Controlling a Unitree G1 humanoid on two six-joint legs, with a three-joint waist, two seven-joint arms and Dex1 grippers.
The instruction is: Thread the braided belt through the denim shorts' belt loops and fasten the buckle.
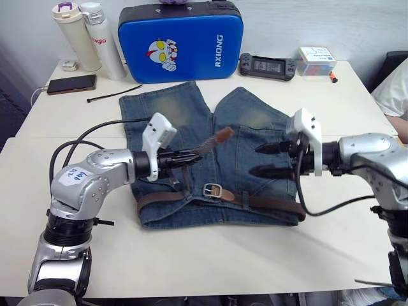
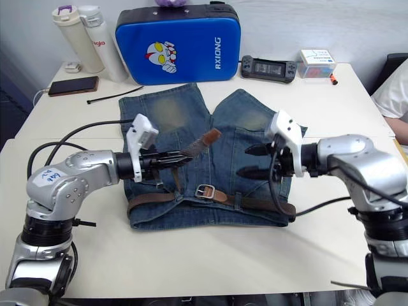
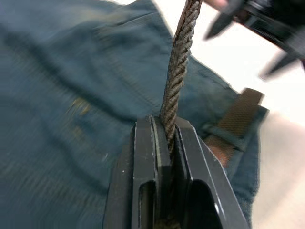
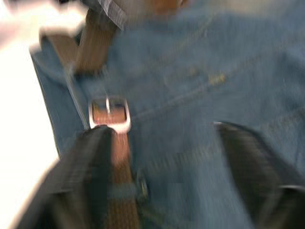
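Observation:
The denim shorts [image 1: 191, 121] lie flat on the white table with the waistband toward me. The braided belt [image 1: 268, 203] runs along the waistband, and its silver buckle [image 1: 212, 190] rests near the middle. My left gripper [image 1: 191, 153] is shut on the belt's free end [image 3: 178, 71], which sticks up over the shorts with its tip [image 1: 223, 134] raised. My right gripper [image 1: 258, 160] hovers open above the right side of the shorts, fingers pointing toward the raised belt end. The buckle [image 4: 109, 113] also shows in the right wrist view. A belt loop [image 1: 245, 199] crosses the belt right of the buckle.
A blue case [image 1: 180, 42] stands at the back of the table [image 1: 255, 255]. Two bottles [image 1: 89, 38], a phone [image 1: 71, 83] and a black cable tie [image 1: 115, 94] lie at back left. A game console [image 1: 268, 65] and a small box [image 1: 316, 61] sit at back right.

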